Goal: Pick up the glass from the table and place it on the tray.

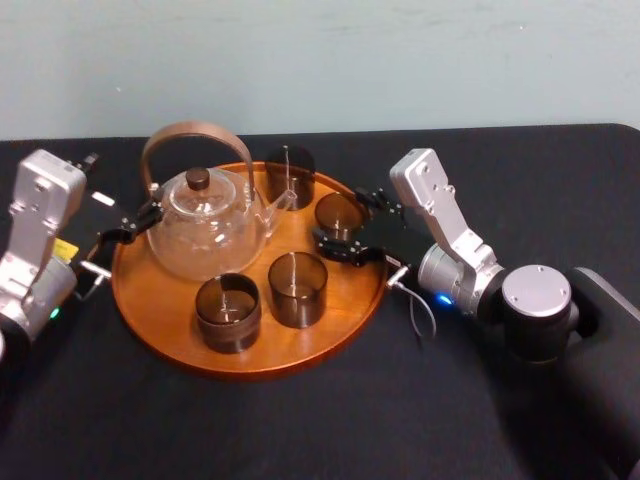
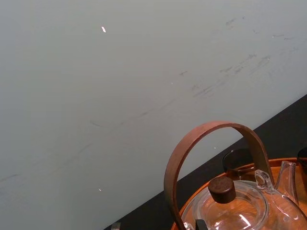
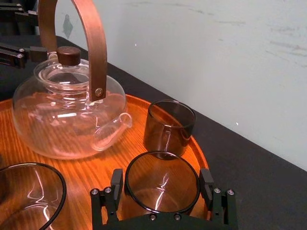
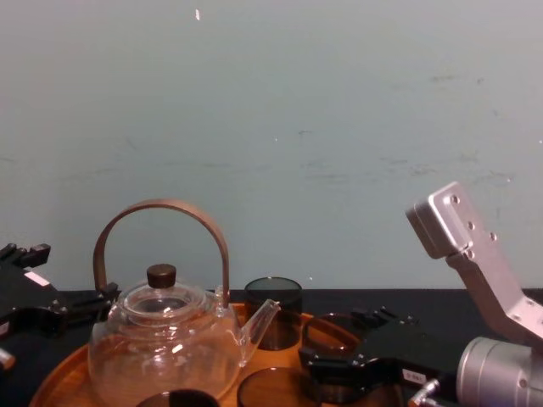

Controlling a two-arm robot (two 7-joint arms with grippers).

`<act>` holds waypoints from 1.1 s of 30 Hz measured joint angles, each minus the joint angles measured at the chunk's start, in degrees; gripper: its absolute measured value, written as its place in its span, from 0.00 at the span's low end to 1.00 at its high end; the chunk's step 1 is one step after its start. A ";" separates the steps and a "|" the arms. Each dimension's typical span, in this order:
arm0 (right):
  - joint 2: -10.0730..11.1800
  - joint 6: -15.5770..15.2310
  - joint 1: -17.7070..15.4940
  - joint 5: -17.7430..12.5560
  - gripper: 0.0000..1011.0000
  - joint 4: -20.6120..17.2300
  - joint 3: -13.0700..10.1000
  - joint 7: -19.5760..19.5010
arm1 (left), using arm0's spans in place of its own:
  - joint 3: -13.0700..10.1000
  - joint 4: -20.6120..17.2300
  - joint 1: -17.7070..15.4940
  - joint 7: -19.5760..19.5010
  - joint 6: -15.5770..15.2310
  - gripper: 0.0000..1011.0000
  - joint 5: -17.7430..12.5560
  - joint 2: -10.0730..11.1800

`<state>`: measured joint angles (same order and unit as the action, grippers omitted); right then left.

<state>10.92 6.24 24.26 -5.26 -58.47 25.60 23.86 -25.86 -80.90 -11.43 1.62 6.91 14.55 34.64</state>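
Brown glass (image 3: 162,191) at right side of tray (image 1: 250,355), inside open right claw (image 3: 162,176); left claw (image 1: 128,228) beside tray, grip unclear.

- The head view looks forward and down from above, taking in the whole tray (image 1: 165,310) on the table (image 1: 300,430).
- The chest view sits low and looks level across the table toward the wall (image 4: 297,102).
- The left wrist view is close beside the teapot (image 2: 230,211), tilted, facing mostly wall.
- The right wrist view sits just behind the right gripper (image 3: 161,181), open around a glass (image 3: 162,191), facing across the tray.
- All four views share the teapot.
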 joint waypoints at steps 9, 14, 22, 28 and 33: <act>1.30 -1.72 -0.86 -0.04 0.99 -1.95 -0.09 0.70 | 0.00 0.00 0.00 0.00 0.00 1.00 0.00 0.00; 2.55 -2.93 -1.79 0.01 0.99 -4.22 -0.33 0.66 | 0.00 0.00 0.00 0.00 0.00 1.00 0.00 0.00; 3.95 -3.95 -3.15 0.07 0.99 -6.42 -0.85 0.42 | 0.00 0.00 0.00 0.00 0.00 1.00 0.00 0.00; 4.98 -4.43 -4.64 -0.16 0.99 -8.33 -1.24 0.41 | 0.00 0.00 0.00 0.00 0.00 1.00 0.00 0.00; 5.67 -4.56 -5.79 -0.67 0.99 -9.44 -1.36 0.82 | 0.00 0.00 0.00 0.00 0.00 1.00 0.00 0.00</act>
<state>16.59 1.68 18.47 -5.93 -67.90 24.24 24.68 -25.86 -80.90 -11.43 1.62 6.91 14.55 34.65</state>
